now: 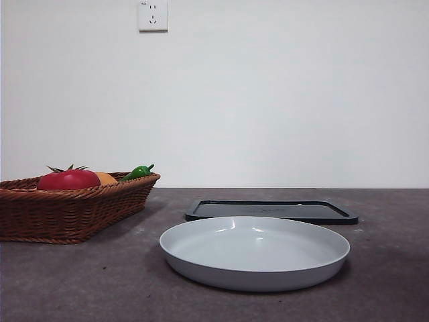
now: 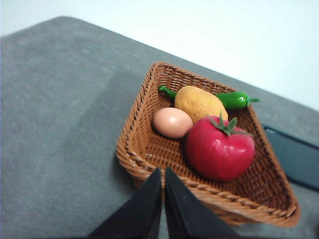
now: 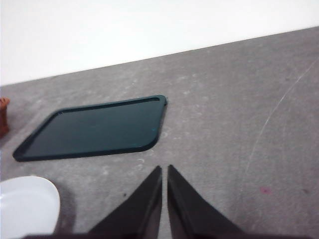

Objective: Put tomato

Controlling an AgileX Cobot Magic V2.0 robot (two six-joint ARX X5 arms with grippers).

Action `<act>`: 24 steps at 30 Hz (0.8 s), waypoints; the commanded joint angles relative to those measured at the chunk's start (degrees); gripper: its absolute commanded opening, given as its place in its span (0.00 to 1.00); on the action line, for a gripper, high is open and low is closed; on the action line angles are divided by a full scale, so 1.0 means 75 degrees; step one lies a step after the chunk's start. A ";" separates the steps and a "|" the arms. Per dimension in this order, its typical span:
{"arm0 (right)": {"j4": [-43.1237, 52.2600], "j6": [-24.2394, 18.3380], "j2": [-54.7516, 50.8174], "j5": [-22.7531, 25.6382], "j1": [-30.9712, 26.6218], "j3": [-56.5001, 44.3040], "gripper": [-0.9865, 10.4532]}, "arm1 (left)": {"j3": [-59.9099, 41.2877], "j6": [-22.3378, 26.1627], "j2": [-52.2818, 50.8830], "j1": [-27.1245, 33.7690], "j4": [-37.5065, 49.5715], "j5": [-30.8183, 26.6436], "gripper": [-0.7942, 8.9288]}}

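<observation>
The red tomato (image 2: 220, 149) with a green calyx lies in the brown wicker basket (image 2: 144, 114), next to an orange-yellow fruit (image 2: 200, 103), a pale egg (image 2: 172, 122) and a green chili (image 2: 233, 100). In the front view the tomato (image 1: 68, 179) shows over the rim of the basket (image 1: 67, 215) at the left. My left gripper (image 2: 163, 172) is shut and empty, above the basket's near rim. My right gripper (image 3: 164, 169) is shut and empty over bare table near the dark tray (image 3: 94, 129). Neither gripper shows in the front view.
A white round plate (image 1: 255, 253) stands at the middle front, and its edge shows in the right wrist view (image 3: 25, 204). A flat dark tray (image 1: 271, 210) lies behind it. The table is grey. A wall socket (image 1: 153, 15) is on the white wall.
</observation>
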 commanded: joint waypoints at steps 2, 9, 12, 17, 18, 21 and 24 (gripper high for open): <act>0.0041 0.0694 -0.0020 -0.0020 -0.0003 0.0087 0.09 | 0.0050 -0.0650 -0.0015 0.0020 -0.0105 0.0050 0.09; -0.0160 0.0883 0.0020 -0.0017 -0.0003 0.0816 0.09 | 0.0781 -0.1172 0.0102 0.0017 -0.0697 0.0446 0.09; -0.0423 0.0877 0.0210 -0.0026 -0.0003 0.1329 0.09 | 0.1250 -0.1131 0.0303 0.0017 -0.0915 0.0586 0.09; -0.0968 0.0606 0.0880 -0.0449 0.0000 0.2422 0.09 | 0.2218 -0.0810 0.0950 0.0017 -0.1177 0.0959 0.09; -0.1110 0.0522 0.1046 -0.0539 0.0000 0.2646 0.09 | 0.2425 -0.0691 0.1099 0.0017 -0.1303 0.1058 0.09; -0.1655 0.0175 0.1661 -0.0903 0.0003 0.3442 0.09 | 0.3159 -0.0204 0.1682 0.0017 -0.1833 0.1463 0.09; -0.2291 -0.0204 0.2387 -0.1469 0.0015 0.4281 0.09 | 0.3911 0.0350 0.2343 0.0017 -0.2433 0.2087 0.09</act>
